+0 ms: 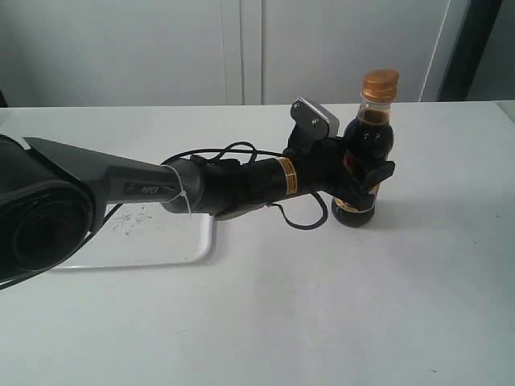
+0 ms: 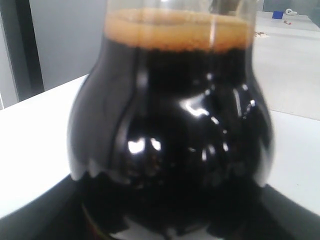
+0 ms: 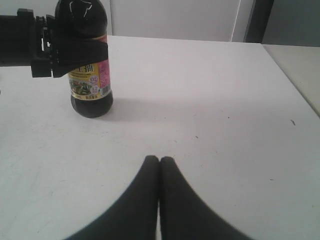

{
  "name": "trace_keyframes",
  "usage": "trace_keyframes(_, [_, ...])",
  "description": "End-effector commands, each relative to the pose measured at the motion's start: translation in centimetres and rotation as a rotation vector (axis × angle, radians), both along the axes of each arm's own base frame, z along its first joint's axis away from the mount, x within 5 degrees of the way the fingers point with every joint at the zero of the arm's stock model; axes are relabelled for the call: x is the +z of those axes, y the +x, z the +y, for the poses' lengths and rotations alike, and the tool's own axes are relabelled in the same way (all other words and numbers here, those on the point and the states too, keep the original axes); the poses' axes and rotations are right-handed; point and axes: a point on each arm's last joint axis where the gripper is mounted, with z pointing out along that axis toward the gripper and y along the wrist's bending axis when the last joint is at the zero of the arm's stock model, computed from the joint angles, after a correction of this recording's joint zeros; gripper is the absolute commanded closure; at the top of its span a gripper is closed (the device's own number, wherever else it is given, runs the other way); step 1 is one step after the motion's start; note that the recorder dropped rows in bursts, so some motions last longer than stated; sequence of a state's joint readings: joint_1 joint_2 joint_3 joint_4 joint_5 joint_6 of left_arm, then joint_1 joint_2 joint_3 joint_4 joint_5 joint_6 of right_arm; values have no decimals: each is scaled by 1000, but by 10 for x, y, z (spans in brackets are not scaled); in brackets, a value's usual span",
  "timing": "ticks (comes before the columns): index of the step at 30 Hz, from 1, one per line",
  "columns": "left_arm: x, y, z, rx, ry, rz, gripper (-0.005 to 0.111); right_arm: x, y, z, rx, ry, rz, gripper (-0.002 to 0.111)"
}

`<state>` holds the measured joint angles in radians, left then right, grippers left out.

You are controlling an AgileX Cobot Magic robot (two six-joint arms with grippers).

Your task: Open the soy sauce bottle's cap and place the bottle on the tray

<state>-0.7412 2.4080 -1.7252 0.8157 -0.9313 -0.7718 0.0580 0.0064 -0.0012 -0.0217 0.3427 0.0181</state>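
Observation:
The soy sauce bottle stands upright on the white table, right of centre in the exterior view, with its orange-brown cap closed on top. My left gripper is shut around the bottle's body at label height. In the left wrist view the dark bottle fills the picture. The right wrist view shows the bottle held by the left gripper's black fingers. My right gripper is shut and empty, hovering over bare table, apart from the bottle. The white tray lies left, partly hidden under the left arm.
The left arm stretches across the table from the left edge, with a cable looping beside it. A white wall and cabinet panels stand behind the table. The table's far edge runs just behind the bottle.

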Motion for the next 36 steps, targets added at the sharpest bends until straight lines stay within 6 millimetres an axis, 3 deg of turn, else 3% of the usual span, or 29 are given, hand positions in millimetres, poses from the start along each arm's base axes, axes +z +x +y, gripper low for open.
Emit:
trace_keyframes(1, [2, -3, -1, -15, 12, -18, 106, 4, 1, 0, 0, -15, -56, 108])
trace_keyframes(13, [0, -2, -1, -2, 35, -16, 106, 21, 3, 0, 6, -1, -241, 108])
trace_keyframes(17, [0, -2, -1, -2, 35, -16, 106, 25, 3, 1, -7, 180, -275, 108])
trace_keyframes(26, [0, -2, -1, -2, 35, -16, 106, 36, 2, 1, -6, 220, -391, 108])
trace_keyframes(36, [0, -2, -1, -2, 35, -16, 106, 90, 3, 0, 2, 270, -501, 108])
